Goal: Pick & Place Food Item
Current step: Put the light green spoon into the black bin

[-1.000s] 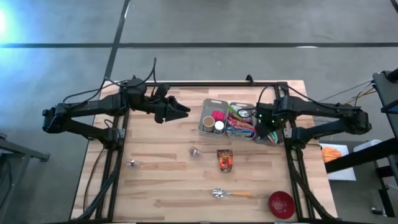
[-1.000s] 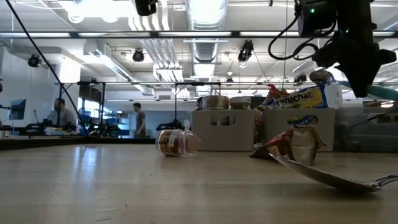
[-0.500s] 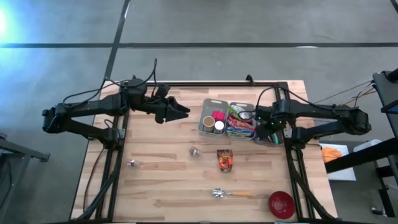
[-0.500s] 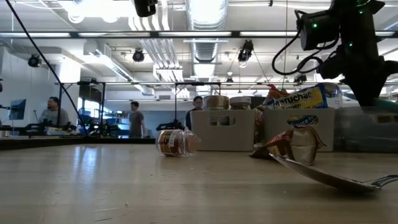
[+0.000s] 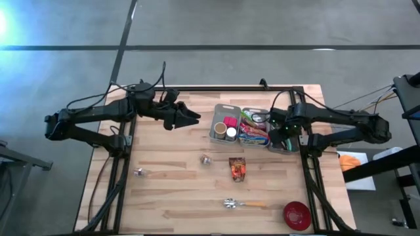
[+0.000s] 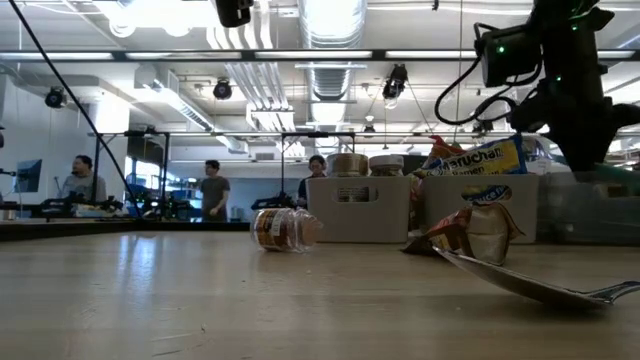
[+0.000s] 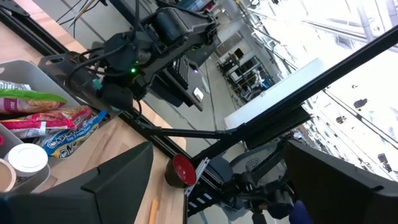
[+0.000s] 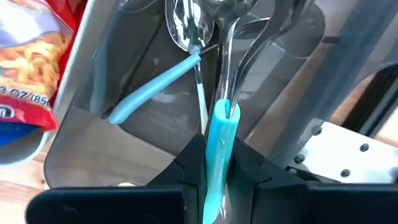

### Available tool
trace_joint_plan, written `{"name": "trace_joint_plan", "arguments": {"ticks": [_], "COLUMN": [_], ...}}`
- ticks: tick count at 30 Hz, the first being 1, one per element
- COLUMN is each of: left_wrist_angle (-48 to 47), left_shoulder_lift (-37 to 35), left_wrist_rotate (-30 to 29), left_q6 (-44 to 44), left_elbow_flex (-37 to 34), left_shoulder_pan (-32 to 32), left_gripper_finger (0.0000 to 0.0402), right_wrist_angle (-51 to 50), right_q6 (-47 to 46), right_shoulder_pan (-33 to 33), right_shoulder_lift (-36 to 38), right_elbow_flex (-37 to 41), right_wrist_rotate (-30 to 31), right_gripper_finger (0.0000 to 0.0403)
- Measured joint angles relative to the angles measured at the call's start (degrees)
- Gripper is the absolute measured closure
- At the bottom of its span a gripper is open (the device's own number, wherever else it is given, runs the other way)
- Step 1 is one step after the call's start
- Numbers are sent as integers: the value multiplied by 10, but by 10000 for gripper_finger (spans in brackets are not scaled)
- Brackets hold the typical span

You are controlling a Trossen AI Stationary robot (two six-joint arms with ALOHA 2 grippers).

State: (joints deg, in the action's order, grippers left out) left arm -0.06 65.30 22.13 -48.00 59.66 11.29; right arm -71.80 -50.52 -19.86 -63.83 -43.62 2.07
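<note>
My right gripper (image 8: 219,163) hangs over the grey utensil bin (image 8: 79,93) at the table's far right and is shut on a light-blue-handled metal utensil (image 8: 220,127). In the high view, this gripper (image 5: 284,137) is beside the two food bins (image 5: 254,128). A snack packet (image 5: 237,168) and a small jar (image 5: 206,159), tipped on its side, lie on the table nearer the middle. My left gripper (image 5: 191,118) stays open and level above the table's far left part, touching nothing. My right gripper pinches the utensil's light-blue handle (image 8: 217,140) between its two fingers, coming from above and pointing down. The fingers lie along the handle. The metal stem (image 8: 227,68) reaches down into the bin among other utensils. Whether its head rests on anything, I cannot tell.
Another blue-handled spoon (image 8: 155,81) lies in the utensil bin. A wooden-handled spoon (image 5: 244,204) and a red bowl (image 5: 296,215) sit near the front edge, and a small object (image 5: 138,172) lies on the left. People stand in the room beyond (image 6: 212,190).
My right gripper has sunk a little toward the utensil bin, still shut on the blue handle. The left arm has kept still.
</note>
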Motion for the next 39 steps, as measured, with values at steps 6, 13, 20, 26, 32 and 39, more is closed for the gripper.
{"name": "trace_joint_plan", "arguments": {"ticks": [6,13,20,26,32,39], "left_wrist_angle": [0,0,0,-2,-2,-2], "left_shoulder_lift": [0,0,0,0,0,0], "left_wrist_rotate": [0,0,0,0,0,0], "left_q6": [0,0,-2,-4,-4,-5], "left_elbow_flex": [0,0,0,0,0,0], "left_shoulder_pan": [0,0,0,0,0,0], "left_gripper_finger": [35,35,35,35,35,35], "right_wrist_angle": [31,82,98,113,112,113], "right_q6": [2,2,11,26,35,47], "right_shoulder_pan": [-13,-18,-41,-64,-74,-73], "right_shoulder_lift": [0,0,0,0,0,0], "right_elbow_flex": [38,74,91,99,106,94], "right_wrist_rotate": [-32,-77,-82,-86,-87,-92], "right_gripper_finger": [372,372,372,372,372,332]}}
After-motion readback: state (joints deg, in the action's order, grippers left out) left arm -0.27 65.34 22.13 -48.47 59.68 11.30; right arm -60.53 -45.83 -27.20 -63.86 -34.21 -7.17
